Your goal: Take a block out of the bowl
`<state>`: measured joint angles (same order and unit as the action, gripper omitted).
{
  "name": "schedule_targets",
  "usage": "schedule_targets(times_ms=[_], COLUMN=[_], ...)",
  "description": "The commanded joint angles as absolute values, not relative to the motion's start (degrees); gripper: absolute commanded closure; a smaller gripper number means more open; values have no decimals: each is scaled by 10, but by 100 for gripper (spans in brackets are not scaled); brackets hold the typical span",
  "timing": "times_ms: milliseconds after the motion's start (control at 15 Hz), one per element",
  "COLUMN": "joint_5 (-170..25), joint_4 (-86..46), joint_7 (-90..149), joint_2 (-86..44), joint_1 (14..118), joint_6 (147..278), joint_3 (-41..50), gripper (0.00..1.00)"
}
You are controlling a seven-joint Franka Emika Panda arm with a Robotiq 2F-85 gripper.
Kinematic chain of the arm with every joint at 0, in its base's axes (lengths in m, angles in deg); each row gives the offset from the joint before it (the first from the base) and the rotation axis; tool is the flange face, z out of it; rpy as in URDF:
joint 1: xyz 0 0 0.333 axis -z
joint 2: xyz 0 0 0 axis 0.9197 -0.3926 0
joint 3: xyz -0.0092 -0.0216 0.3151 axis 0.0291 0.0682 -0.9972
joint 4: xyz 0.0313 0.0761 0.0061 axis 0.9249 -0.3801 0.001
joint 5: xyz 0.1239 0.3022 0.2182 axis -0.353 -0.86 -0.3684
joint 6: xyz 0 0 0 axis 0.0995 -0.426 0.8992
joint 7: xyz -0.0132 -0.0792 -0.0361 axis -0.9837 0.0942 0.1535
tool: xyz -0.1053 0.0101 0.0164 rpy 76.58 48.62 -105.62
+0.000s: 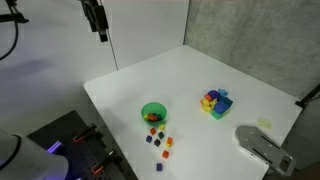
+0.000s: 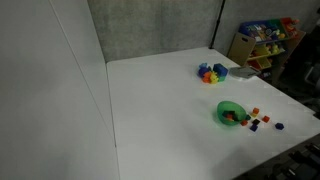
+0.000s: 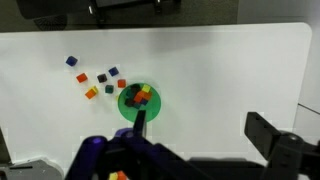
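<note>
Saw the gripper point(image 1: 101, 36) hanging high over the back of the white table point(image 1: 240, 80), well apart from everything on it. Could make out the jaws' state, spread wide open, in the wrist view. Found the bowl point(image 1: 153, 113) upright near the table's front edge in an exterior view, with a few small blocks point(image 3: 142, 97) inside, red and yellow among them in the wrist view. Counted several loose cubes point(image 1: 158, 140) scattered on the table just beside the bowl. Noted a multicoloured block cluster point(image 1: 215, 102) well apart from the bowl, and a grey object point(image 1: 262, 146) near the table's corner.
</note>
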<state>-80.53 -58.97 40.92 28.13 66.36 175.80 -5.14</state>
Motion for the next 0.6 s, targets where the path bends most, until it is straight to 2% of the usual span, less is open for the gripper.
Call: schedule_targets(times_ms=[0,533], joint_5=[-764,-740], joint_4=[-581,-582], joint_7=[389,335], joint_2=[244,146], joint_1=[669,668], joint_6=[1808,1943], joint_3=[-57,-28], gripper=[0,0])
